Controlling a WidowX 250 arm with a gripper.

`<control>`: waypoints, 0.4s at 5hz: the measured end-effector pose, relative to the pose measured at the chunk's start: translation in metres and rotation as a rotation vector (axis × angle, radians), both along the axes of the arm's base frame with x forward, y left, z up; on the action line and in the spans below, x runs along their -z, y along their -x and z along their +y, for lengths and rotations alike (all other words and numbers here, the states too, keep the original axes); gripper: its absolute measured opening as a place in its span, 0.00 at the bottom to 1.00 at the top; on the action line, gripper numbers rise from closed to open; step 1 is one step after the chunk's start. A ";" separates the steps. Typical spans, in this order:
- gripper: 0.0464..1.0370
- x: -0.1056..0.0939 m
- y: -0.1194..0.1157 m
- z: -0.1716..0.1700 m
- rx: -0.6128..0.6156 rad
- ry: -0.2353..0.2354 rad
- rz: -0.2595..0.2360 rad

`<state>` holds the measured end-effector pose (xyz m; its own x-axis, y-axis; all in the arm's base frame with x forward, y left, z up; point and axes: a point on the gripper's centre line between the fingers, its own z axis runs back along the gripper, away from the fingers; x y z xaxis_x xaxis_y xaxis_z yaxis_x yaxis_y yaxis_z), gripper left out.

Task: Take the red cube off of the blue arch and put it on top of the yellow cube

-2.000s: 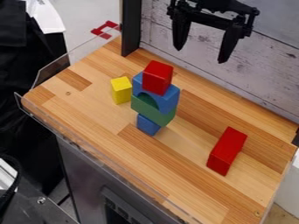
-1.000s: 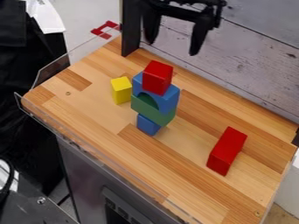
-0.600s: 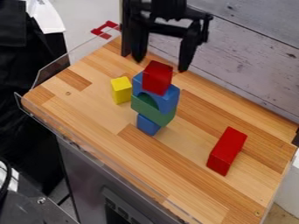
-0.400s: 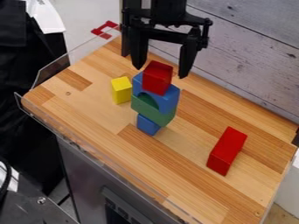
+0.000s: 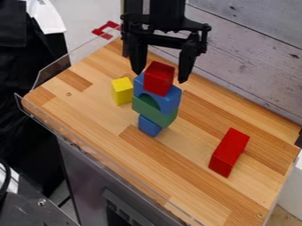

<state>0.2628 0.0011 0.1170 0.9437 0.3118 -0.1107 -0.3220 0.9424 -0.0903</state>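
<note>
Checking from afar, I had the gripper (image 5: 160, 77) wide open by the red cube (image 5: 159, 78).
Its fingers hung well apart, gripping nothing, one seen to either side of the cube, which sat atop the blue arch (image 5: 170, 101). The arch rested on a green block (image 5: 154, 113) over a small blue block (image 5: 149, 126); the yellow cube (image 5: 122, 92) stood nearby.

There're 2 cubes (image 5: 155, 81) (1 red, 1 yellow), 1 arch (image 5: 169, 100) & 3 other blks (image 5: 228, 152).
</note>
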 end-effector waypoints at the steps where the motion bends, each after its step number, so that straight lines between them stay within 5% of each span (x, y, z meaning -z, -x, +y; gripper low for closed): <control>1: 0.65 0.005 -0.002 0.003 -0.022 0.001 -0.004; 2: 0.51 0.005 -0.003 0.004 -0.037 -0.001 -0.011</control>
